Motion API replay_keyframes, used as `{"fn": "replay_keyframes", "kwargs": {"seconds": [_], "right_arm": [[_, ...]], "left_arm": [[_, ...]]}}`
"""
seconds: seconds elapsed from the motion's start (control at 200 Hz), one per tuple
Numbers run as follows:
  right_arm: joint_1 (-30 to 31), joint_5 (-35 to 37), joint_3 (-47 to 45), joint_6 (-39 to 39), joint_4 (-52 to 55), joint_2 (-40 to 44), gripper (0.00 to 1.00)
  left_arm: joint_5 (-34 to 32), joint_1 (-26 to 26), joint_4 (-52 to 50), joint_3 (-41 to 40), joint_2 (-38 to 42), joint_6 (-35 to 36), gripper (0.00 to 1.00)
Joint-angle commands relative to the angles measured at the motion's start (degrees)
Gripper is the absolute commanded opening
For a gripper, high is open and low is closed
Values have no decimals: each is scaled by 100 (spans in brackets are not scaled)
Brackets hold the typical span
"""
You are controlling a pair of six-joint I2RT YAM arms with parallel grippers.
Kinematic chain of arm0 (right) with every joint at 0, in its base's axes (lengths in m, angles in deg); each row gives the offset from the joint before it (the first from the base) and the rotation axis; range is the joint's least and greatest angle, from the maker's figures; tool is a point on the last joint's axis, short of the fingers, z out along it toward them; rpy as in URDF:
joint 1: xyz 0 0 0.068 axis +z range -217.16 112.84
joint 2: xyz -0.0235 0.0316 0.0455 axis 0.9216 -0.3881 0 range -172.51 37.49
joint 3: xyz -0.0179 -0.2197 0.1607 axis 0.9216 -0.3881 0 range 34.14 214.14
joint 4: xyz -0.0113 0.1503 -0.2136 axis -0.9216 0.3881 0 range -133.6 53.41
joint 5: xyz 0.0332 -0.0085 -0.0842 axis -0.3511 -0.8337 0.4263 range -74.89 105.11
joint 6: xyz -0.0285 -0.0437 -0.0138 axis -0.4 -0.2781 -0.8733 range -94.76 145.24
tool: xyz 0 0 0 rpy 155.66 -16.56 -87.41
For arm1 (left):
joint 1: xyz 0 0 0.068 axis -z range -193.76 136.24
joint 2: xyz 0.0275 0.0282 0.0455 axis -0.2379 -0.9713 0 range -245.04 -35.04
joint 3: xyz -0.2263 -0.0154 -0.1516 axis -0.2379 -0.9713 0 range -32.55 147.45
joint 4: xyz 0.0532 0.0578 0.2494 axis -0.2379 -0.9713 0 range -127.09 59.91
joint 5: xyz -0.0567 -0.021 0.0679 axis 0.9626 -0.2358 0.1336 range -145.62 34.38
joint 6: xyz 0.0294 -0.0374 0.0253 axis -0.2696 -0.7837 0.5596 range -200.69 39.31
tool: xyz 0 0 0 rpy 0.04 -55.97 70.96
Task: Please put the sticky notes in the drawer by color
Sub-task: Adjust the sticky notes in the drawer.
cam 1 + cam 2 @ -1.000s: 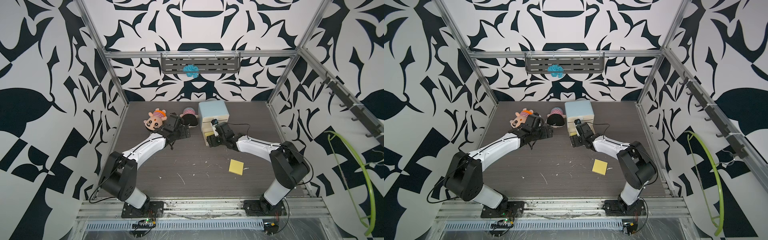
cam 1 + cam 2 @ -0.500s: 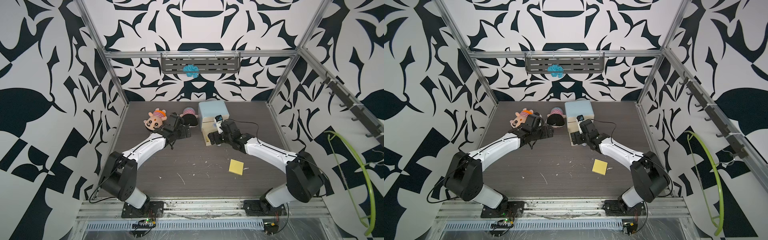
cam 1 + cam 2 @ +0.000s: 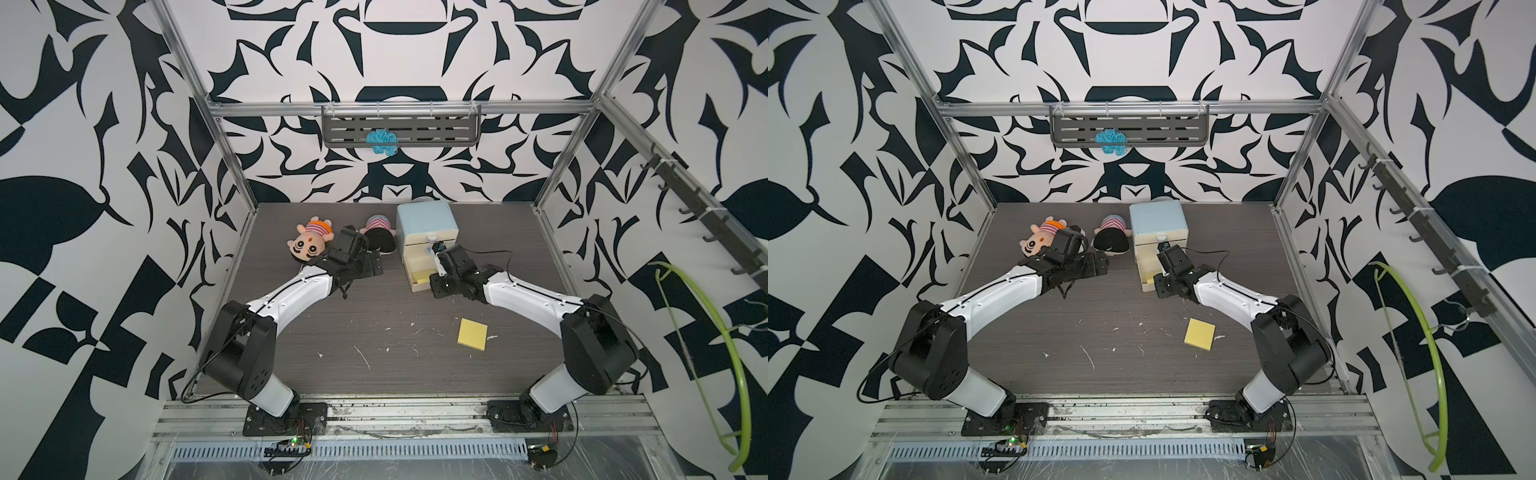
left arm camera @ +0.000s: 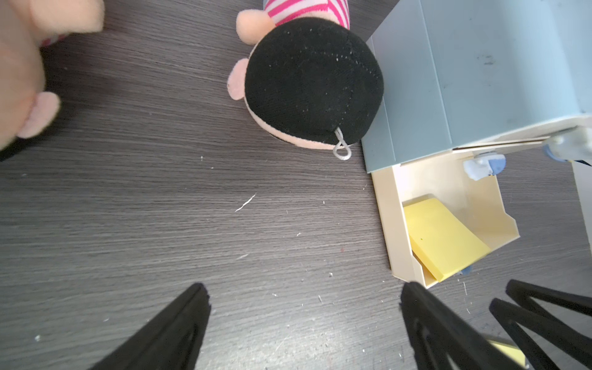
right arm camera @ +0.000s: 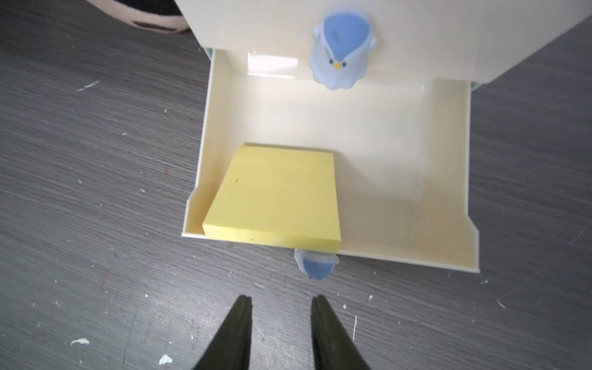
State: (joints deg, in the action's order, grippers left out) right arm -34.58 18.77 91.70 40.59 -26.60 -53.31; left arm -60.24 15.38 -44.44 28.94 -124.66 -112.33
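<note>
The drawer [image 3: 424,224] is a pale blue cabinet at the back of the table, and its bottom cream tray [image 5: 448,179] is pulled out. One yellow sticky-note pad [image 5: 275,195] lies tilted in that tray, leaning on a side wall and the front rim. A second yellow pad [image 3: 472,334] lies flat on the table in both top views [image 3: 1200,334]. My right gripper [image 5: 281,301] stands just in front of the tray's bluish knob [image 5: 315,264], jaws narrowly apart and holding nothing. My left gripper [image 4: 304,288] is wide open over bare table, left of the drawer.
A plush doll with orange shorts and a black-haired doll [image 3: 380,239] lie at the back, the latter against the cabinet's left side. A wall shelf [image 3: 436,129] holds blue yarn. White scraps dot the table. A green hoop [image 3: 727,353] hangs outside on the right.
My right gripper's jaws have narrowed from wide to a small gap, and it has drawn back slightly from the open tray. The left arm has not moved.
</note>
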Motion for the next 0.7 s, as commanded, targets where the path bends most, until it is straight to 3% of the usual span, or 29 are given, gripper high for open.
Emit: {"fn": "replay_keyframes", "kwargs": {"seconds": [0.0,0.09,0.23,0.475,0.695], "right_arm": [[-42,2,288,90,64,-10,32],[-58,-5,366,89,2,-125,22],[-67,-58,562,54,-56,-360,15],[-73,-57,857,-32,-158,-746,14],[-72,-55,889,-52,-284,-759,21]], "left_arm": [[76,-15,27,47,-39,26,99],[49,-14,19,27,-4,26,99],[9,-14,-13,8,23,35,99],[-10,-14,-37,13,40,61,99],[-1,-14,-41,39,7,87,99]]}}
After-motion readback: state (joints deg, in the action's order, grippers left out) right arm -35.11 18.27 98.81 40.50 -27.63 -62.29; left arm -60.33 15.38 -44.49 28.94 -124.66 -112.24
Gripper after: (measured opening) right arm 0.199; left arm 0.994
